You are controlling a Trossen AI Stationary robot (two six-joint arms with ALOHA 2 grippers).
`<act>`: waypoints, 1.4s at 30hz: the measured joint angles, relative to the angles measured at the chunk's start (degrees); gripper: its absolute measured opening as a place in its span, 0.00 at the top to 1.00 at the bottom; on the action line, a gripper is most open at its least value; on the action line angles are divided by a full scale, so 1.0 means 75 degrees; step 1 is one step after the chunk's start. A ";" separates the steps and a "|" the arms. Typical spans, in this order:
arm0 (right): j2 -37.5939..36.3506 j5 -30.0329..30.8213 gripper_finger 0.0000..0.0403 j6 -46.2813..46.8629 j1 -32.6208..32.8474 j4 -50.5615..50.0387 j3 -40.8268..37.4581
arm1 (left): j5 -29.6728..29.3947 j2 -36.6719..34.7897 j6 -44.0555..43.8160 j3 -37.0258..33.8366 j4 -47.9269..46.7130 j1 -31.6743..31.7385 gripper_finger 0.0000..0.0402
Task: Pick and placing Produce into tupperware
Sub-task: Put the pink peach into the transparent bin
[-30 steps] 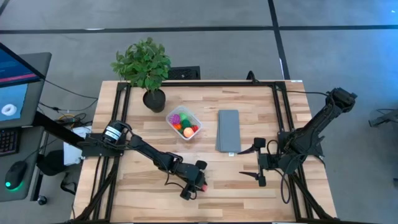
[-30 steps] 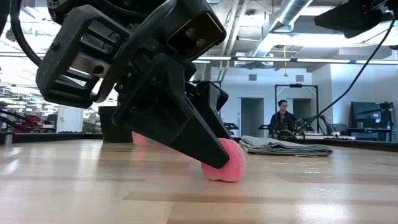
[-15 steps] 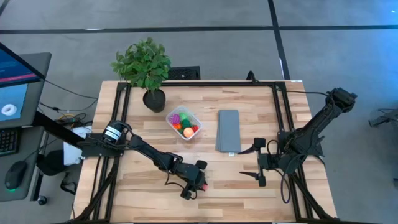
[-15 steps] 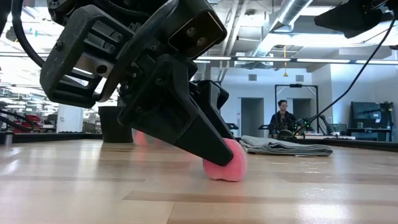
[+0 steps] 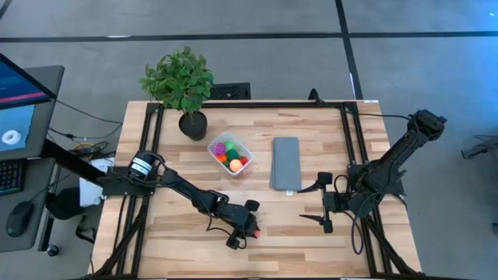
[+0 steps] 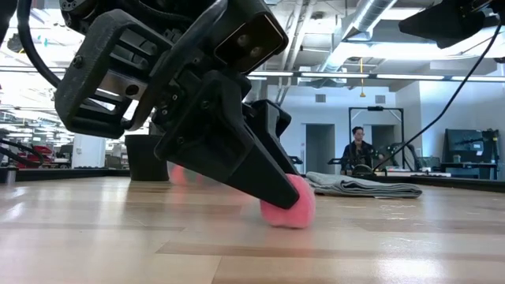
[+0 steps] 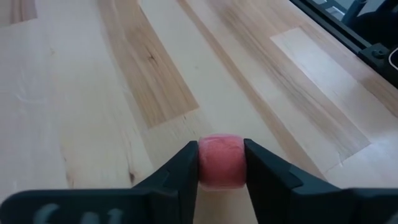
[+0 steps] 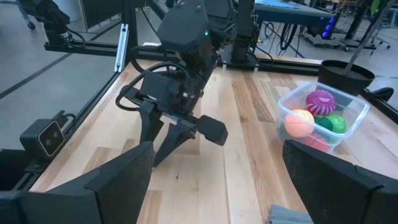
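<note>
My left gripper (image 5: 250, 231) is low over the near middle of the table, shut on a small pink piece (image 7: 221, 160) that also shows in the low view (image 6: 293, 210). The clear tupperware (image 5: 229, 154) stands farther back beside the plant pot. It holds a spiky purple ball (image 8: 320, 101), an orange ball (image 8: 299, 122), a green ball (image 8: 334, 123) and red pieces. My right gripper (image 5: 311, 204) waits open at the table's right, near the grey cloth, touching nothing. My left gripper pinches the pink piece by its two opposite sides (image 7: 204, 163) between the two fingers, at their free ends. The fingers (image 6: 260, 177) slant down from the table's left. The piece's underside (image 6: 286, 225) sits on the table top.
A folded grey cloth (image 5: 285, 162) lies right of the tupperware. A leafy potted plant (image 5: 180, 82) stands at the far left. Black frame rails (image 5: 354, 155) run along both table sides. Bare wood surrounds the left gripper. A person sits in the room beyond the table (image 6: 359, 151).
My left gripper has edged slightly toward the table's right while staying shut on the pink piece, which has shifted a little with it along the table. The right arm has kept still.
</note>
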 joint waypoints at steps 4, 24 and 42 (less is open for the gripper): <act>0.0000 -0.0002 0.06 0.0000 -0.0002 -0.0001 0.0000 | -0.0070 -0.0058 0.0084 -0.0005 -0.0008 0.0000 0.76; -0.0001 -0.0006 0.06 0.0067 0.0001 -0.0050 0.0000 | -0.0675 -0.0971 0.0597 -0.0003 -0.0892 0.0029 0.75; -0.0003 -0.0006 0.06 0.0202 0.0001 -0.0169 0.0000 | -0.1673 -0.2309 0.1093 0.0000 -0.2742 0.0548 0.75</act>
